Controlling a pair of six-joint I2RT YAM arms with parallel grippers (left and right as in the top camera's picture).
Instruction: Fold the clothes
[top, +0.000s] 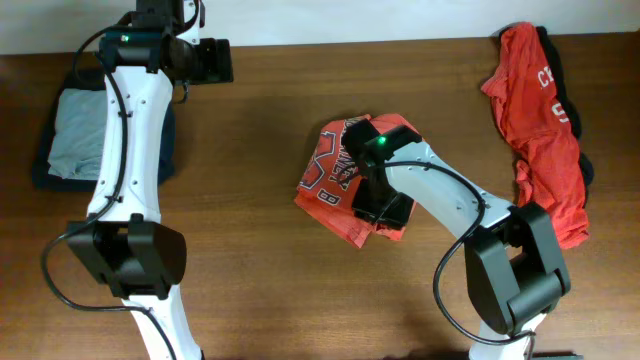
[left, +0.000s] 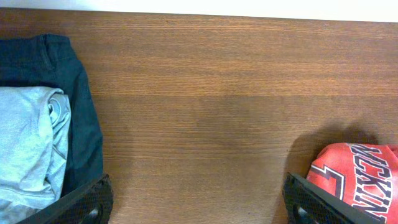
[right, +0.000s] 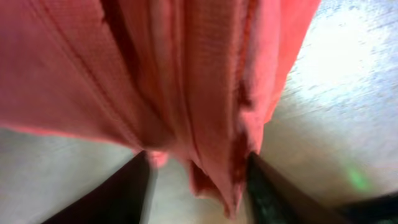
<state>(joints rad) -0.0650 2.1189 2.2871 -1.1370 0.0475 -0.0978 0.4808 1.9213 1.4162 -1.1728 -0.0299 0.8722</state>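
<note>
One folded red shirt (top: 330, 185) with white block lettering, cut off and only partly legible, lies under the right gripper (right: 196, 183). Its fingers (right: 127, 193) stand half apart with red folds between them, and whether they pinch is unclear. The left gripper (left: 199, 208) gapes wide and empty, with a grey shirt (left: 28, 143) on a navy shirt (left: 81, 112) beside one finger.
</note>
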